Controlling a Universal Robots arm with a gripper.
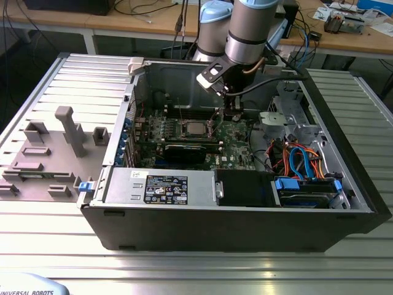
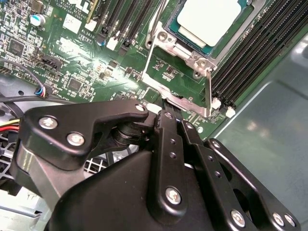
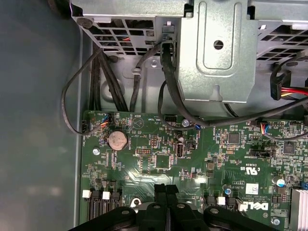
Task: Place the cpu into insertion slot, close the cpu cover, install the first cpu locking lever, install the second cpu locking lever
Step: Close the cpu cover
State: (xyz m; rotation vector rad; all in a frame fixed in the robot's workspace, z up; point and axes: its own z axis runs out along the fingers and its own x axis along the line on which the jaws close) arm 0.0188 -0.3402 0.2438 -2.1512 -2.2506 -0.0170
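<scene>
Closed pincer (image 2: 166, 109) seemingly touches the raised cpu cover (image 2: 208, 94) edge.

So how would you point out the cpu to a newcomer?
Inside the open computer case, find the green motherboard. Near its middle, between black memory slots, sits the cpu: a small flat square, the only pale silver top there.

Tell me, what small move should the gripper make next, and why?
Probably push the open cover over toward the chip. The chip already sits in place, the cover lies open beside it, and the shut gripper is at the cover's free edge.
</scene>
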